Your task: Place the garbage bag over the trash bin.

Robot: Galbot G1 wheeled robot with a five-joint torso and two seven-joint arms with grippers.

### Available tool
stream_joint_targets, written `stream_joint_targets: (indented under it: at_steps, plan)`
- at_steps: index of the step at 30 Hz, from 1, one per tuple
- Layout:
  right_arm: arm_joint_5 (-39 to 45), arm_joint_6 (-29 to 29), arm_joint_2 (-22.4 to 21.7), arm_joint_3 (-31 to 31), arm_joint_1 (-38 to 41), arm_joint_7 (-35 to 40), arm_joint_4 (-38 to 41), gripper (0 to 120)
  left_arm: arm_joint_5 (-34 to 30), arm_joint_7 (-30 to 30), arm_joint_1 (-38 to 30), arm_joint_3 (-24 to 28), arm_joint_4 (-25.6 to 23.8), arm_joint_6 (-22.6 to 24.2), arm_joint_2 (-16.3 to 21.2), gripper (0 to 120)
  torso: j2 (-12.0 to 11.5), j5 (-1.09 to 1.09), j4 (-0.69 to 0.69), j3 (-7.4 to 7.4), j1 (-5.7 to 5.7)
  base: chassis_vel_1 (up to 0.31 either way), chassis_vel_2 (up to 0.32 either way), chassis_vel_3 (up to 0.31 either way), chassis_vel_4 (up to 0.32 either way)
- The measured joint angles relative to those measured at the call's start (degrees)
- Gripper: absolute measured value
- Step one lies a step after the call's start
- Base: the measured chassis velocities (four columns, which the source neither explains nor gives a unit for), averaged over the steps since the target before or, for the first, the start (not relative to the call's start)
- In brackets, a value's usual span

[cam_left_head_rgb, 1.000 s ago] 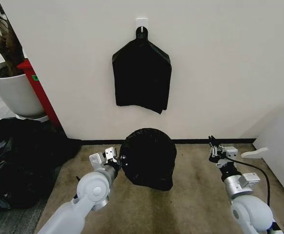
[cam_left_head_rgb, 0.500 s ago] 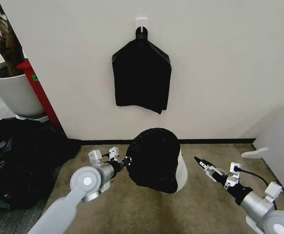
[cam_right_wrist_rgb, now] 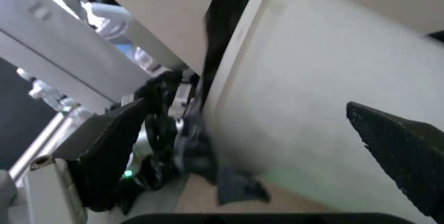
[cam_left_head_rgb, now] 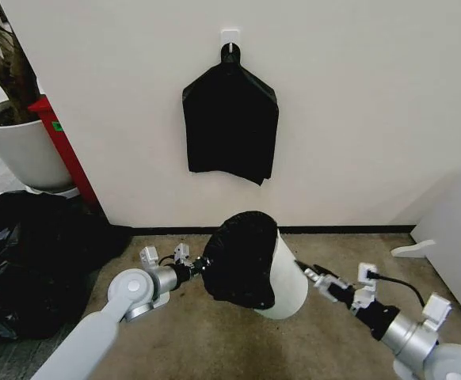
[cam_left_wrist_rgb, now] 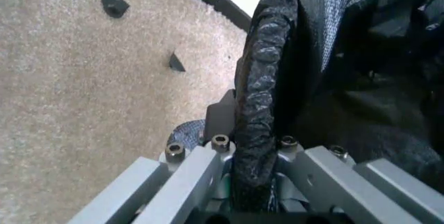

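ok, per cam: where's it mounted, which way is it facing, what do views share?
Head: on the head, looks forward and down at the tilted trash bin, garbage bag over its mouth; both arms show.
Left wrist: behind the left gripper, shut on the bag's rolled edge, carpet beyond.
Right wrist: faces the bin's white wall between open fingers.
Shared: all three show the bag; head and right wrist, the bin.

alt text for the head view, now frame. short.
A white trash bin tilts on a tan carpet with a black garbage bag pulled over its mouth. The left gripper pinches the bag's edge, and the open right gripper reaches the bin's other side. Behind, a flat black bundle hangs from a wall hook.
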Motion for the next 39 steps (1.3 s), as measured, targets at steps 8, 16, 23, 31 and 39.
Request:
stream_joint_targets:
  at_steps: [8,16,23,31,39]
  plan:
    - [-4.12,-1.51,0.62,-4.53,3.18,4.71,1.94,100,-0.35,-0.52,-0.34,0.27,0.39,-0.13,-0.52,2,0.0,0.02,0.02,0.0,0.0,0.0,0.0,0.0,0.0]
    - [-4.41,-3.2,0.48,-4.85,3.12,7.65,2.69,100,-0.37,-0.7,-0.44,0.09,0.05,-0.2,-0.21,2,0.0,0.01,0.01,0.0,0.0,0.0,0.0,0.0,0.0]
    - [-3.09,-3.93,1.03,-4.61,3.48,11.82,3.02,100,-0.2,-0.84,-0.41,0.12,-0.52,-0.27,-0.18,2,0.0,0.01,0.0,0.0,0.0,0.0,0.0,0.0,0.0]
    - [-0.34,-7.03,0.59,-3.66,4.75,13.45,3.59,100,0.36,-0.84,-0.63,0.21,-0.55,-0.43,-0.43,2,0.0,0.01,0.01,0.0,0.0,0.0,0.0,0.0,0.0]
    - [-1.96,-8.54,0.56,-4.1,4.95,13.82,2.17,100,0.46,-0.9,-1.01,0.22,-0.39,-0.65,-0.44,2,0.0,0.01,0.01,0.0,0.0,0.0,0.0,0.0,0.0]
